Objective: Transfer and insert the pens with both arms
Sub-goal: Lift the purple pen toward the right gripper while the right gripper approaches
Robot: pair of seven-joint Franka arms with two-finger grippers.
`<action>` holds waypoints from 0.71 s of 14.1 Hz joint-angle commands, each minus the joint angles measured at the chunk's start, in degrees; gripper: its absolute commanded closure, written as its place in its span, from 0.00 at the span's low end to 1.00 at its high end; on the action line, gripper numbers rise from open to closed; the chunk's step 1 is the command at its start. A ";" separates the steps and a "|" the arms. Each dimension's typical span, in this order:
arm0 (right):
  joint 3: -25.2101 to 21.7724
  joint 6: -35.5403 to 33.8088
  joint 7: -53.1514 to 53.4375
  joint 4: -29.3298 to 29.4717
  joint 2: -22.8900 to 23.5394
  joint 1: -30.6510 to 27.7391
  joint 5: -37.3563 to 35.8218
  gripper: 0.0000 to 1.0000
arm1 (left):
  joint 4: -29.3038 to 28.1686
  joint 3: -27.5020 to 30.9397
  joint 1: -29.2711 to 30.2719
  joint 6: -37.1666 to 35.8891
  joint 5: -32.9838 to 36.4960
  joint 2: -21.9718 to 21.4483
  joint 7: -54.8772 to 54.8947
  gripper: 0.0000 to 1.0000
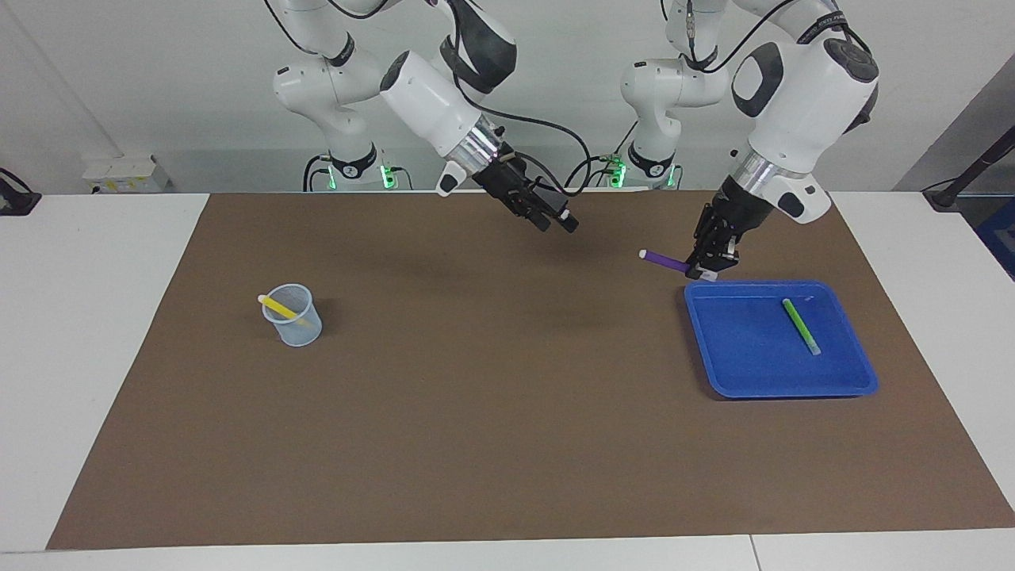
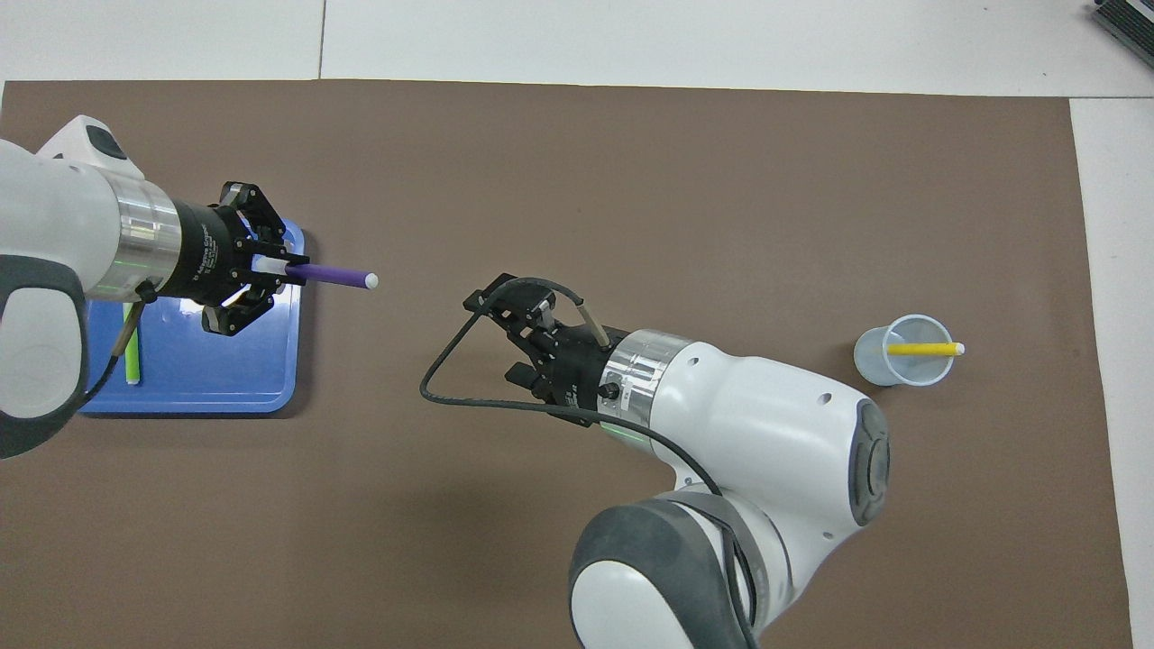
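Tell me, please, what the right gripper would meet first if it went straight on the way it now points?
Probably the purple pen held out by the left gripper. The right gripper, open, points toward its free cap end across bare mat; height match is hard to judge.

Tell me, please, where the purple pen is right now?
The purple pen is off the table, held by the left gripper at its pale end, over the brown mat beside the blue tray, with its free end pointing toward the right gripper.
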 commanded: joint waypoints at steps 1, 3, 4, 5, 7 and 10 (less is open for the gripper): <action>0.18 0.75 0.81 3.28 2.44 0.59 1.38 0.00 | -1.72 0.58 -2.36 -1.18 -1.11 -2.22 -3.19 1.00; 0.18 4.07 1.51 4.96 4.29 1.82 1.56 0.00 | -2.43 0.67 -3.15 -1.18 -1.55 -2.67 -4.42 1.00; 0.18 6.36 2.39 5.05 4.99 3.83 1.65 0.00 | -2.43 0.67 -3.51 -1.27 -1.72 -2.93 -5.21 1.00; 0.18 8.56 2.92 5.23 5.26 4.80 1.65 0.00 | -2.43 0.58 -3.77 -1.53 -1.72 -3.02 -6.44 1.00; 0.18 9.37 3.01 6.19 6.05 6.48 1.65 0.05 | -2.52 0.66 -4.12 -2.67 -1.81 -3.37 -6.89 1.00; 0.18 9.54 3.10 7.24 6.75 6.57 1.65 0.26 | -2.78 0.58 -4.48 -2.85 -1.81 -3.72 -7.06 1.00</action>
